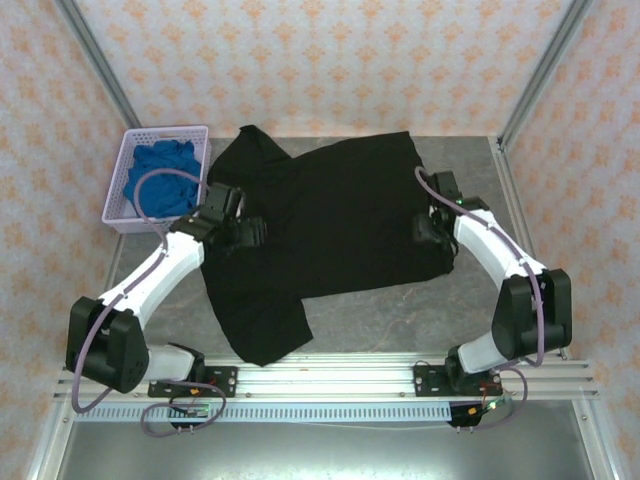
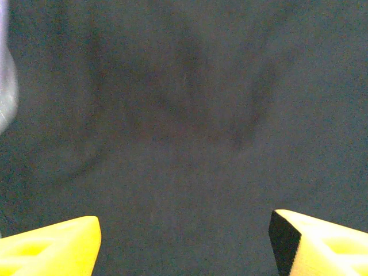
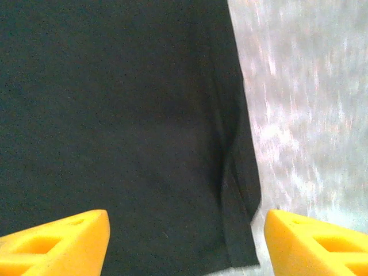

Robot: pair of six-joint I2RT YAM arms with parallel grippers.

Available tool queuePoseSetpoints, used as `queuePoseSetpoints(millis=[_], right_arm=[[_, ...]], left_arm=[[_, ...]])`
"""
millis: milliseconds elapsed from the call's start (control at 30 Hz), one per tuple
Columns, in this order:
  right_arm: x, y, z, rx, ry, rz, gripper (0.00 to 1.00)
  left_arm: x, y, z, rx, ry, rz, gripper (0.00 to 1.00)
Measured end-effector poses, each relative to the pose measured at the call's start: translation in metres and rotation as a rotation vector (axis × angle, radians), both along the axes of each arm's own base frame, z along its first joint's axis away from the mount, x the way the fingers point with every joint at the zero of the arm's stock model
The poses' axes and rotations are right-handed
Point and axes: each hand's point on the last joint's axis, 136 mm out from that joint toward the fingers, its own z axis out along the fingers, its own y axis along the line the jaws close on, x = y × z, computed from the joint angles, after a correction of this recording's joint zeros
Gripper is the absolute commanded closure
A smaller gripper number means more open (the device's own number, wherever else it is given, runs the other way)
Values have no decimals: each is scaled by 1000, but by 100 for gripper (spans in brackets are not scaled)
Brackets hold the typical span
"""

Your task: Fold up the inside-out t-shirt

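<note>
The inside-out t-shirt (image 1: pixel 330 215) lies spread flat on the grey table, black, with a flap reaching down toward the near rail at the left. My left gripper (image 1: pixel 240 232) hovers over the shirt's left side. In the left wrist view its jaws (image 2: pixel 184 247) stand open, with plain black fabric (image 2: pixel 184 126) beneath and nothing between them. My right gripper (image 1: pixel 432 226) sits over the shirt's right edge. In the right wrist view it (image 3: pixel 187 244) is open, straddling the hemmed edge and corner of the shirt (image 3: pixel 238 218), not holding it.
A lavender basket (image 1: pixel 125 215) with a bright blue cloth (image 1: pixel 165 180) stands at the back left, close to the left arm. Bare grey table (image 3: pixel 310 115) shows to the right of the shirt's edge and along the front (image 1: pixel 380 315). Metal frame posts flank the table.
</note>
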Motion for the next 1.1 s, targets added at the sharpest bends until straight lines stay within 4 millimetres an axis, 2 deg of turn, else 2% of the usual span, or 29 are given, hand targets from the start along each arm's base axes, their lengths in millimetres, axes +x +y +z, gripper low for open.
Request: queuePoseSetpoints(millis=[100, 200, 400, 500, 633, 733, 833, 933, 1100], right_arm=[[-15, -14, -19, -14, 41, -83, 32], [-12, -21, -27, -19, 33, -136, 35], [-8, -38, -52, -69, 76, -214, 56], [-10, -47, -58, -83, 96, -242, 65], [-13, -64, -62, -94, 112, -292, 70], [-15, -77, -67, -112, 131, -326, 74], [-14, -82, -67, -114, 138, -342, 73], [-13, -78, -60, -83, 120, -342, 66], [-22, -62, -29, 21, 20, -342, 52]], left_arm=[[-22, -5, -37, -25, 111, 15, 22], [-29, -6, -59, -28, 173, 32, 21], [-24, -7, -74, -36, 181, 51, 21], [-25, -6, -85, -34, 194, 57, 21], [-30, -1, -102, -27, 232, 73, 21], [-25, 2, -103, -31, 220, 83, 22], [-22, 1, -104, -34, 211, 83, 22], [-18, -1, -103, -43, 198, 80, 22], [-17, -2, -103, -47, 194, 78, 22]])
